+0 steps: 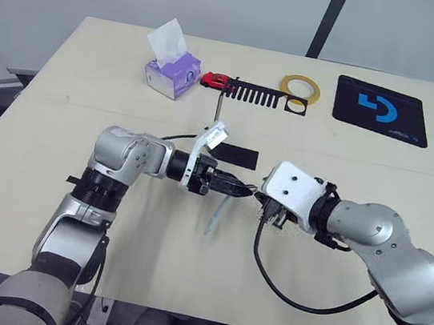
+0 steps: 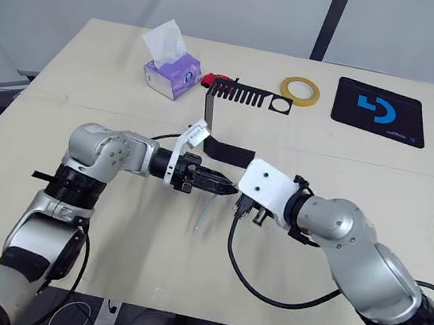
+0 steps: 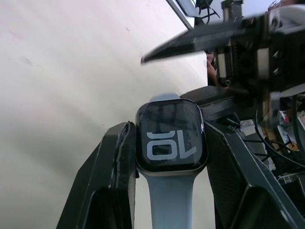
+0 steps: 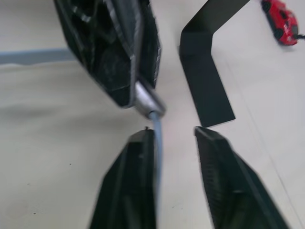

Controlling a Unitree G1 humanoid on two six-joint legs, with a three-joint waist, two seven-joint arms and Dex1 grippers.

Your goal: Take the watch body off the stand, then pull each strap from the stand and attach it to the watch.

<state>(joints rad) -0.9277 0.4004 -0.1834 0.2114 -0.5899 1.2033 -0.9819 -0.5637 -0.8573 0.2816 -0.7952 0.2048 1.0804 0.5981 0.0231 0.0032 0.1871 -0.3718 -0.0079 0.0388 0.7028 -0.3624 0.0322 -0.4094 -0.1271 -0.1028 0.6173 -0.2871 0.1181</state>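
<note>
Left tool [image 3: 167,191] clamps watch body [image 3: 170,143], one strap [image 1: 218,211] attached below. Right tool [image 4: 174,181], parted beside it: seat second strap squarely.

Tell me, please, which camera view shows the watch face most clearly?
The left wrist view: the watch sits between the left gripper's fingers, white digits readable, a pale strap attached. The right wrist view shows its grey edge side-on. In the head views it is too small to make out.

Left end effector [image 3: 169,157] clamped closed, right end effector [image 4: 174,138] spread apart, tips nearly meeting
</note>
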